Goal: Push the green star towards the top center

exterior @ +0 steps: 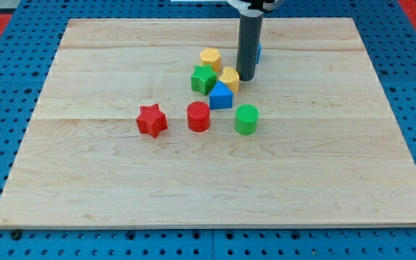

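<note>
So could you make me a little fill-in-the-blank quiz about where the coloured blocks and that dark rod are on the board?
1. The green star sits just below a ____ block at the cluster's top.
2. My tip is on the view's ____ side of the green star.
3. The red star lies to the view's left of the ____ cylinder.
4. The blue block lies up and to the view's left of the ____ cylinder.

Missing words: yellow; right; red; green

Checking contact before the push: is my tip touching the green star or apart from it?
Apart. My tip sits right of the small yellow block, which lies between it and the green star.
</note>
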You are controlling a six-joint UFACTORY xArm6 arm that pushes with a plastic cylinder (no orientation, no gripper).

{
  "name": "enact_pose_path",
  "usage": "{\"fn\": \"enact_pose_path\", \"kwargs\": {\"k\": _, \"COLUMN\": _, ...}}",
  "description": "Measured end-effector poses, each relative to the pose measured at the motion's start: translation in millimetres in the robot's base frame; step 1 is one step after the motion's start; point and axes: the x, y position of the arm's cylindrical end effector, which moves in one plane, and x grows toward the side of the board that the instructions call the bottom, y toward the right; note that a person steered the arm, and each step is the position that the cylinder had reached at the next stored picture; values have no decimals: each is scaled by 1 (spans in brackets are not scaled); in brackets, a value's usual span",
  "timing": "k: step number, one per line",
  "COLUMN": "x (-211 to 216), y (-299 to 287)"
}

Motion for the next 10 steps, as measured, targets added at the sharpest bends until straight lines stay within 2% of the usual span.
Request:
{"fn": "enact_pose_path", "kwargs": {"k": 2, "x": 14, "y": -1}}
{"fn": "enact_pose_path", "kwargs": {"k": 3, "x": 18, "y": 22}}
{"fn": "enact_pose_path", "kwargs": {"k": 5, "x": 55, "y": 20}}
{"fn": "enact_pose_path", "kwargs": {"k": 7, "x": 49, "y": -35}}
{"fn": "enact_pose_path", "kwargs": {"k": 9, "x": 9, "y": -43}}
{"fn": "enact_pose_path", "kwargs": {"k": 10, "x": 15, "y": -57}}
